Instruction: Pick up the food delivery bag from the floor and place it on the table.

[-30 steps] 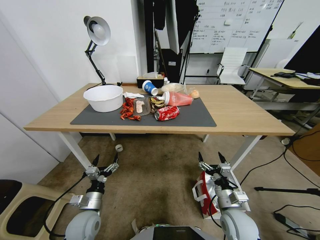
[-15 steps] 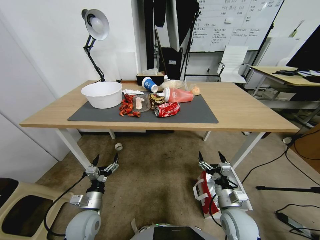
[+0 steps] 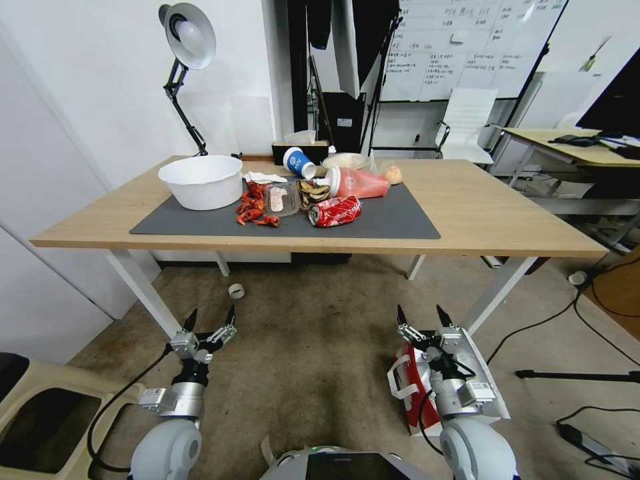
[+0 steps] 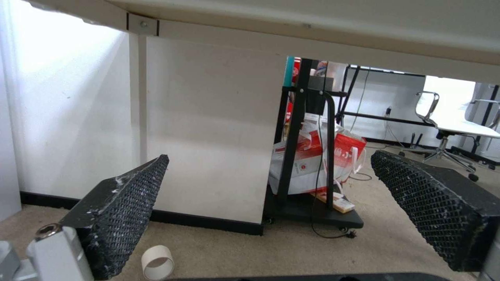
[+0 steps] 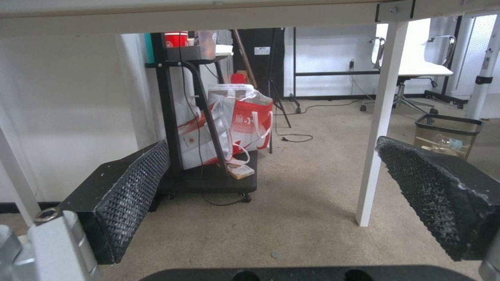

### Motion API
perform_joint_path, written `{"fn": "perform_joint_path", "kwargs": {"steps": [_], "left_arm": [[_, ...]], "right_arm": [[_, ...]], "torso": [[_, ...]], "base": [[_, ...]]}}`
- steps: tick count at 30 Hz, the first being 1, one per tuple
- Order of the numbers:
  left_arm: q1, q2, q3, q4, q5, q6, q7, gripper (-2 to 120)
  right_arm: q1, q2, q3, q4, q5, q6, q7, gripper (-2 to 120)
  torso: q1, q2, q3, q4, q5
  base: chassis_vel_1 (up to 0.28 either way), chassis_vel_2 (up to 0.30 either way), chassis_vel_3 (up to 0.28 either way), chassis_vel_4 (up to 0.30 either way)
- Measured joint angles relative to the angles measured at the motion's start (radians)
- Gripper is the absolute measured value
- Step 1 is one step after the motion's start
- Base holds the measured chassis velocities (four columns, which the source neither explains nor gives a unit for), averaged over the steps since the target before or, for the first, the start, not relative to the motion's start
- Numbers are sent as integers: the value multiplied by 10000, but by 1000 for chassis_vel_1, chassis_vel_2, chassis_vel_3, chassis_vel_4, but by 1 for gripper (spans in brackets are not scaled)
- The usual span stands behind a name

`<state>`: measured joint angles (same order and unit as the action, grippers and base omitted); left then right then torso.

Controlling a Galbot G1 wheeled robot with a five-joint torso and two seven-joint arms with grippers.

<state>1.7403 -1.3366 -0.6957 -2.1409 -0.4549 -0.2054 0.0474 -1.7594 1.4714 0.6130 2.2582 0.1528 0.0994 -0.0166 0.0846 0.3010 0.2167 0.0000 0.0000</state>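
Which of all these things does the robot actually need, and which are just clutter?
Needed:
- white boxy delivery bag with red edges, on the carpet floor under the right gripper
- long light-wood table
- right gripper, open, low over the floor

Just lying about:
- white plastic bowl
- crushed red can
- black desk lamp
- white tape roll
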Motion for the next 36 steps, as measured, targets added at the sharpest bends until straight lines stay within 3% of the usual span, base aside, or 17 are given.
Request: {"fn": "perform_joint_path", "kwargs": {"steps": [22, 36], "left_arm": [[37, -3, 10, 70, 30, -118, 71, 100], [-17, -9, 59, 221, 30, -252, 108, 100]], "right_arm": [[-17, 5, 41, 46, 73, 70, 43, 100], [13, -23, 35, -31, 115, 174, 148, 100]], "torso": [[-220, -792, -572, 0, 0], [-352, -1423, -1072, 0, 0]], "base": [[0, 0, 0, 0], [0, 0, 0, 0]]}}
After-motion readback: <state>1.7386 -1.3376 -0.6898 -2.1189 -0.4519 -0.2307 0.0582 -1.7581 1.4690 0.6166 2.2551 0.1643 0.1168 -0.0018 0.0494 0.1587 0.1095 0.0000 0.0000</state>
